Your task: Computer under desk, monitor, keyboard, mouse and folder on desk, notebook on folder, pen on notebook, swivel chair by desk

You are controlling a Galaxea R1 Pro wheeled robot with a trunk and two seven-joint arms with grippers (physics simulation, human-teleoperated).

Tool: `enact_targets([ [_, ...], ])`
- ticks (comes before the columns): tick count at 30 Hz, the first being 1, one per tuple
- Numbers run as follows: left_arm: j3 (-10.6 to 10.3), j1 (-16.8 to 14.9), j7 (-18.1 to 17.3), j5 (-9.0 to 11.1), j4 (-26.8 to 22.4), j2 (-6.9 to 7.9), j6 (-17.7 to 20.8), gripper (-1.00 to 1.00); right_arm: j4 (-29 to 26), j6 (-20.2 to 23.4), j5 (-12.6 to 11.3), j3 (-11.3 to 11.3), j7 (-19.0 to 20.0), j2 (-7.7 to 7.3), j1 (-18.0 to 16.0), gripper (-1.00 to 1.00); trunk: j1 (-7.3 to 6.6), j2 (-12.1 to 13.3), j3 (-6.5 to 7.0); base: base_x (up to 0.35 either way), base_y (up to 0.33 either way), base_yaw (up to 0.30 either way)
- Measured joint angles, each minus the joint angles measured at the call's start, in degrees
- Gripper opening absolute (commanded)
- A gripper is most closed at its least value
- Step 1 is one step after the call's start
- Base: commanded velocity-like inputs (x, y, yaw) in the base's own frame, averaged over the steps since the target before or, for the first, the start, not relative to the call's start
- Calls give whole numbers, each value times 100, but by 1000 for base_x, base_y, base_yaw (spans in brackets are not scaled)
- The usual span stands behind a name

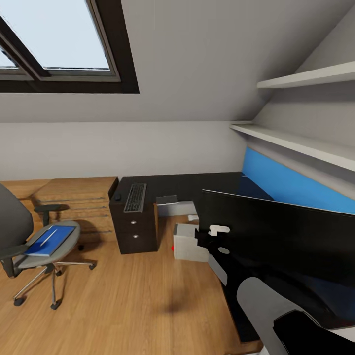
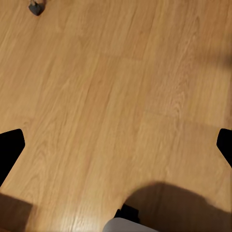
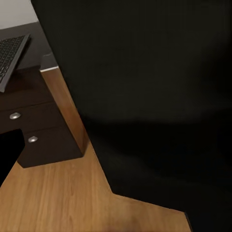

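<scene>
Sitting on swivel chair [image 1: 22,236] seat: blue folder [image 1: 49,241]. Keyboard [image 1: 135,197] lies atop drawer cabinet [image 1: 133,229]; monitor [image 1: 286,241] on desk [image 1: 187,185], computer [image 1: 190,242] beneath. L gripper [image 2: 116,145] wide apart; R can't tell.

Warm wood-plank floor [image 1: 133,301], smooth with a satin sheen. Black desk top [image 1: 197,185], glossy. Large black flat monitor [image 1: 286,246], smooth and matt. Grey swivel chair [image 1: 29,241] with padded cloth-like seat and chrome metal base. Black drawer cabinet [image 1: 134,231] with small metal knobs.

Head view overlooks the desk [image 1: 187,185]; left wrist view faces floor [image 2: 116,96], right mostly the monitor.
</scene>
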Motion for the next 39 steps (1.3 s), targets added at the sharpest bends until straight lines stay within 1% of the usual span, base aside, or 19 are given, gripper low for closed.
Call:
enact_targets([
  [13, -1, 0, 0, -13, 11, -4, 0, 100, -1, 0, -5, 0, 1, 0, 0, 100, -1, 0, 0, 166, 0, 0],
  [18, -1, 0, 0, -5, 13, -4, 0, 100, 0, 0, -11, 0, 3, 0, 0, 100, 0, 0, 0, 39, 0, 0],
  [32, 0, 0, 0, 8, 11, 4, 0, 100, -1, -11, -11, 3, 16, 0, 8, 100, 4, 1, 0, -300, 0, 0],
  [39, 5, 0, 0, 9, 13, 5, 0, 100, -10, -9, -39, 25, 16, 26, 8, 100, 3, 0, 0, -277, 0, 0],
])
